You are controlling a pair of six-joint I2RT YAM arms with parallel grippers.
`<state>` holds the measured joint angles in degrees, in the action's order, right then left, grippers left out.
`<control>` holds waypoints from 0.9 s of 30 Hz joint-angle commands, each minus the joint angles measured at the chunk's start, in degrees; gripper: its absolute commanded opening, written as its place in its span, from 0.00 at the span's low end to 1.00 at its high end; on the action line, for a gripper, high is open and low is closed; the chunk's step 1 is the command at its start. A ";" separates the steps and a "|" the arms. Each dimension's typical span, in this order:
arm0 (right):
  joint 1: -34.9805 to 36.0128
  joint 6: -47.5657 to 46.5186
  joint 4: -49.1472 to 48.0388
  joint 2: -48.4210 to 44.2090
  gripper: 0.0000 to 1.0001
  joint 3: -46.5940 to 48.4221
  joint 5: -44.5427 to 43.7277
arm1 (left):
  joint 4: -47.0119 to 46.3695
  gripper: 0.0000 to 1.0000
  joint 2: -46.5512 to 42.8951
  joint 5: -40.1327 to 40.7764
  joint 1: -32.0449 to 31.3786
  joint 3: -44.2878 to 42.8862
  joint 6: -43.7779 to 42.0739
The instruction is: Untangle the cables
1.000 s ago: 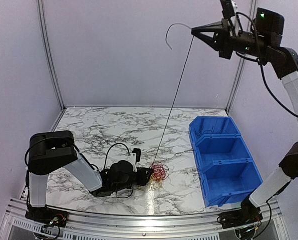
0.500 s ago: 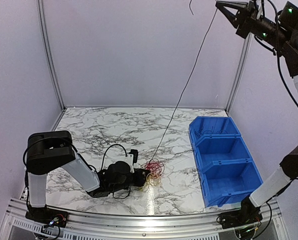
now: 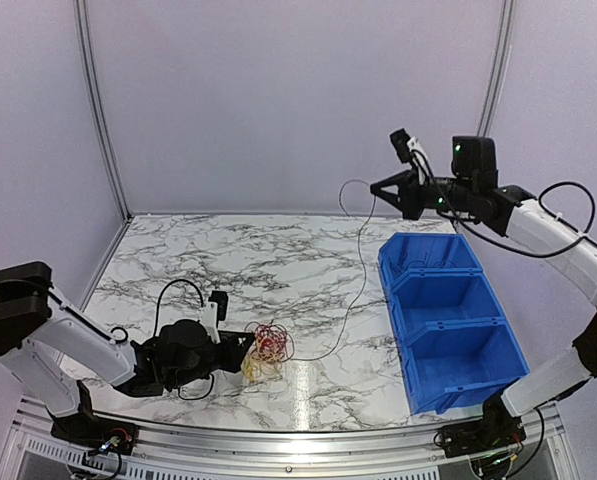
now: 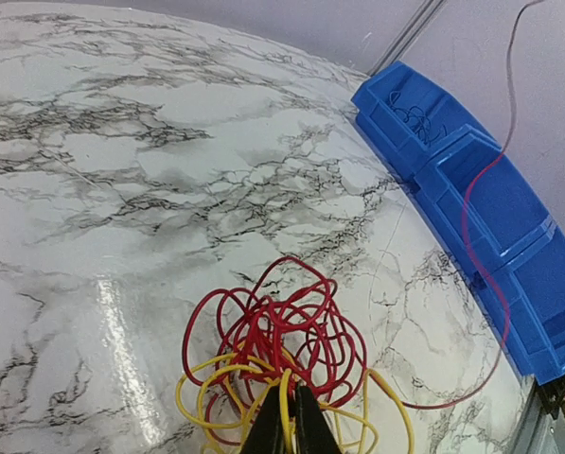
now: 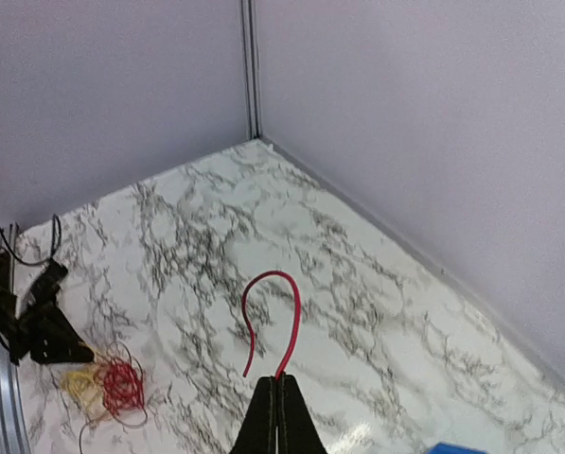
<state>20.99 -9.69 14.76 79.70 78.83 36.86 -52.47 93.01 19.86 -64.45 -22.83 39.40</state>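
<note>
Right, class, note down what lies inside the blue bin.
The far compartment of the blue bin holds a thin dark coiled cable. Nothing shows in the other two, though walls hide parts of their floors.

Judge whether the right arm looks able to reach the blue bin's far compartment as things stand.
Probably yes. The right gripper hangs raised near the far end of the blue bin, nothing between. It is shut on a red wire trailing to the bundle the left gripper pinches.

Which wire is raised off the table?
The long red strand, pinched in the right gripper; the other red and yellow loops lie bundled on the table at the left gripper.
</note>
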 commanded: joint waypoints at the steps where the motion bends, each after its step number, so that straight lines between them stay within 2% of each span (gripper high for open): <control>1: -0.43 -1.04 -4.94 -3.40 0.00 -9.90 -8.86 | 8.09 0.05 -7.00 4.37 0.37 1.48 -3.86; 2: -0.43 -1.58 -5.18 -3.22 0.02 -12.83 -11.81 | 9.57 0.07 -7.56 4.35 0.37 1.11 -4.41; 5: -0.39 -4.07 -2.39 -1.60 0.30 -14.91 -15.15 | 13.38 0.21 -7.78 4.95 0.37 -0.45 -4.74; 7: 0.46 -6.79 0.95 -0.49 0.38 -14.01 -13.89 | 15.65 0.32 -7.61 5.50 0.37 -1.65 -4.54; 10: 6.78 -12.77 4.23 -0.97 0.45 -14.08 -14.97 | 16.85 0.42 -8.17 6.27 0.35 -2.39 -4.10; 13: 14.97 -18.15 4.69 -1.32 0.51 -16.47 -20.22 | 17.84 0.48 -9.16 6.80 0.31 -3.10 -4.07; 16: 20.11 -23.13 8.01 0.06 0.57 -18.01 -13.47 | 18.53 0.51 -9.25 6.86 0.36 -3.89 -4.61; 18: 23.69 -24.98 9.05 2.04 0.60 -18.14 -14.03 | 19.27 0.51 -8.85 6.94 0.37 -4.85 -5.21; 27: 30.18 -31.63 11.90 12.22 0.72 -14.05 -17.91 | 20.30 0.54 -6.53 6.03 0.37 -8.34 -5.18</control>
<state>49.17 -37.36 24.69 88.88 61.41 21.58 -34.00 85.43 25.63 -64.38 -29.45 35.07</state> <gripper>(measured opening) 0.711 0.535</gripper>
